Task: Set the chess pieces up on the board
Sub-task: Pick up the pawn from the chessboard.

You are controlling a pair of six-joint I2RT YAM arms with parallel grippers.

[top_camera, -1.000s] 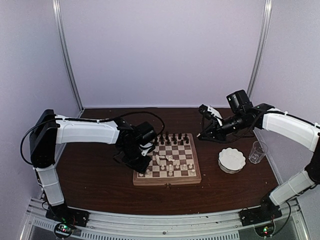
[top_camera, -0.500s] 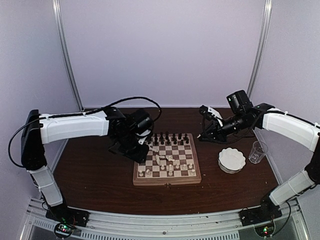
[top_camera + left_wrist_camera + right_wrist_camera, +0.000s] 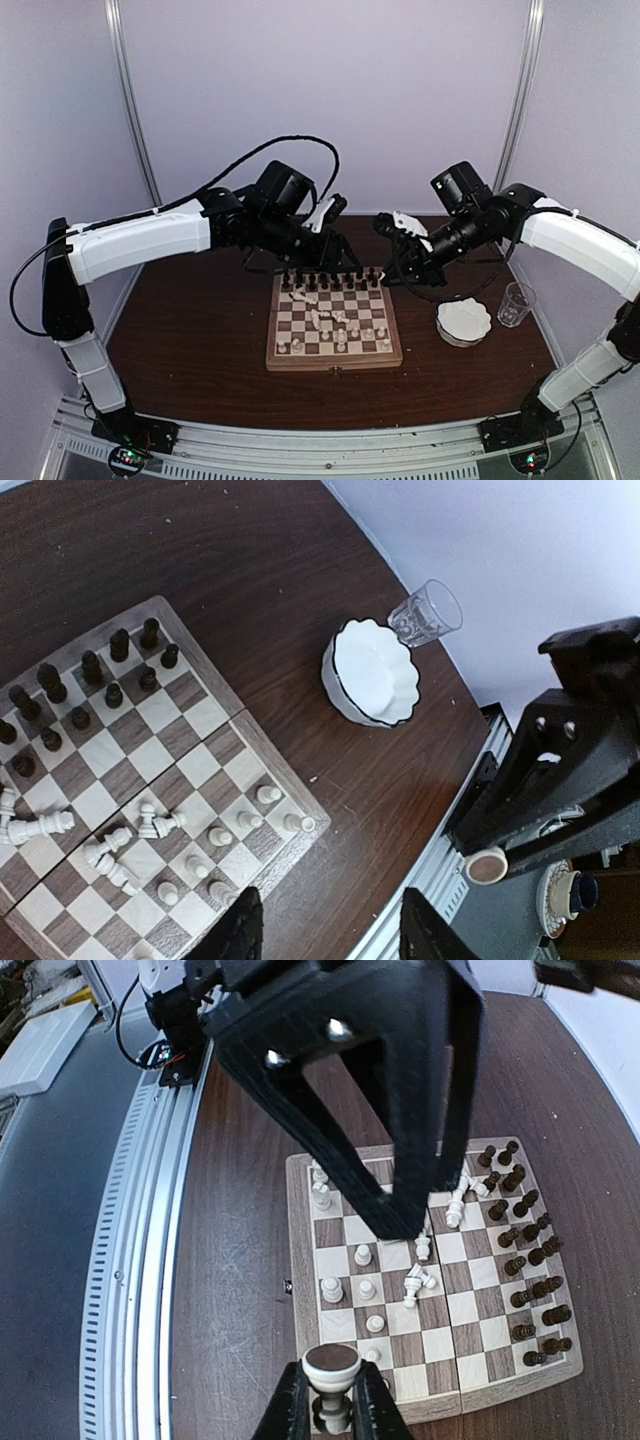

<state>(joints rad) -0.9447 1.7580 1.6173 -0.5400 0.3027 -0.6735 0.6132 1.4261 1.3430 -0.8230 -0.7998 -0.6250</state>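
Chess pieces [image 3: 330,283] sit on the board [image 3: 335,360]: dark rows at the far edge, white ones [image 3: 216,836] near, several toppled. The right gripper [image 3: 333,1400] clamps a white piece [image 3: 331,1365]; the left gripper [image 3: 330,932] hangs spread and empty

We hold our left arm [image 3: 150,245] stretched forward and raised, its gripper [image 3: 330,930] looking down, fingers apart, nothing between them. Our right arm [image 3: 570,240] reaches inward, also raised, its gripper [image 3: 332,1405] closed on a pale chess piece [image 3: 331,1364].
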